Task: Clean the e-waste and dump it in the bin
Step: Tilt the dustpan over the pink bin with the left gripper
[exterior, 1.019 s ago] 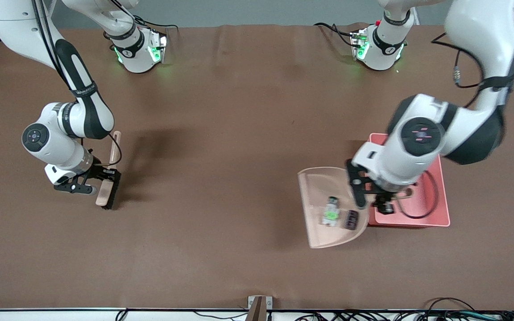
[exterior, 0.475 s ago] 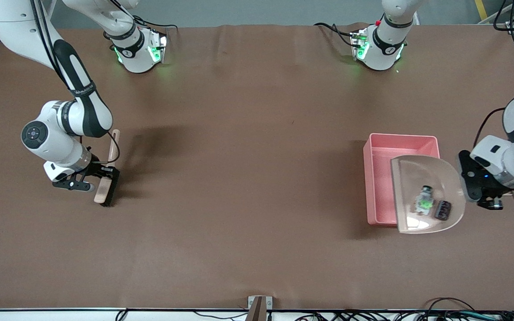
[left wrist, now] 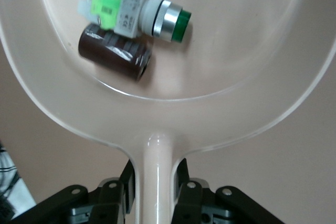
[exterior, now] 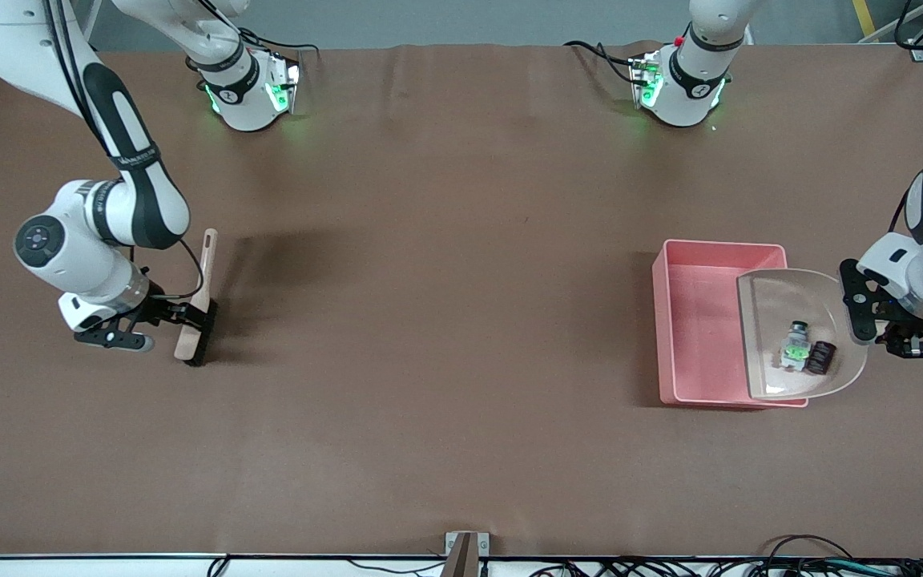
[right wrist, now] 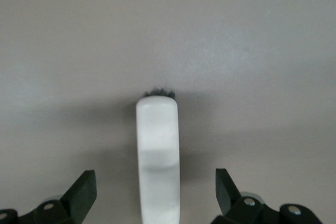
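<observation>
My left gripper (exterior: 902,336) is shut on the handle of the beige dustpan (exterior: 782,304) and holds it over the pink bin (exterior: 702,320), at the bin's end toward the left arm. Two pieces of e-waste lie in the pan near the handle: a white-grey part with green bits (exterior: 794,353) and a dark brown cylinder (exterior: 820,357). The left wrist view shows the gripper (left wrist: 155,182) closed on the handle, the pan (left wrist: 236,51), the white-grey part (left wrist: 131,11) and the cylinder (left wrist: 115,53). My right gripper (exterior: 181,319) is open astride the brush (exterior: 203,272).
The brush lies on the brown table cover (exterior: 445,280) toward the right arm's end; in the right wrist view its pale back (right wrist: 157,145) runs between the spread fingers (right wrist: 84,187) without touching them. Both arm bases stand at the table's farthest edge from the front camera.
My left arm has carried the dustpan with both parts from beside the bin to over the bin. My right gripper has drifted slightly toward the right arm's end.
</observation>
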`<action>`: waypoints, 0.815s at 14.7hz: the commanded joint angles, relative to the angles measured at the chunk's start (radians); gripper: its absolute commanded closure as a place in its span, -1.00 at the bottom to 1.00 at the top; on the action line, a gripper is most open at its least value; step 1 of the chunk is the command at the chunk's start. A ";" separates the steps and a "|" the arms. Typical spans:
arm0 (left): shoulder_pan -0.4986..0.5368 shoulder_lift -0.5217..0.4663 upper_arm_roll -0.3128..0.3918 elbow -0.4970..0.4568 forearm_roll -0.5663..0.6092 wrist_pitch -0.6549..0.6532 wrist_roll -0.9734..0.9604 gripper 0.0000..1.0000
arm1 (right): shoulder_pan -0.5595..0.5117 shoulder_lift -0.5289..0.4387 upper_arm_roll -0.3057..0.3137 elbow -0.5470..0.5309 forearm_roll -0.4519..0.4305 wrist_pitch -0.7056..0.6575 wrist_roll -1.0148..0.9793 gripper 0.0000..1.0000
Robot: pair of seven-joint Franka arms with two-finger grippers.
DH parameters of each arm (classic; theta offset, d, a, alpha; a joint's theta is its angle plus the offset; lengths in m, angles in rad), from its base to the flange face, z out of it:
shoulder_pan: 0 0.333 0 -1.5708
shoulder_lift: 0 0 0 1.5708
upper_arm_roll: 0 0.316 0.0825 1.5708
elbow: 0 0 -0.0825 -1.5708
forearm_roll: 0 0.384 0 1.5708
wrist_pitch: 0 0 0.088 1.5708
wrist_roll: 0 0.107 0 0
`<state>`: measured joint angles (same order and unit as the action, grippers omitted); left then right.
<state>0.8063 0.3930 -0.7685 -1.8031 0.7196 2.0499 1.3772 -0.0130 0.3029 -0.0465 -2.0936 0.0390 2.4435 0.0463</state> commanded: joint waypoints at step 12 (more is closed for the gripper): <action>0.001 -0.036 -0.104 -0.088 0.385 -0.070 -0.187 0.74 | -0.024 -0.338 0.022 0.403 -0.018 -0.751 -0.032 -1.00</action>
<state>0.8026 0.3914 -0.8667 -1.8713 1.0786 1.9878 1.2058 -0.0141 -0.0037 -0.0429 -1.7111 0.0355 1.7451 0.0347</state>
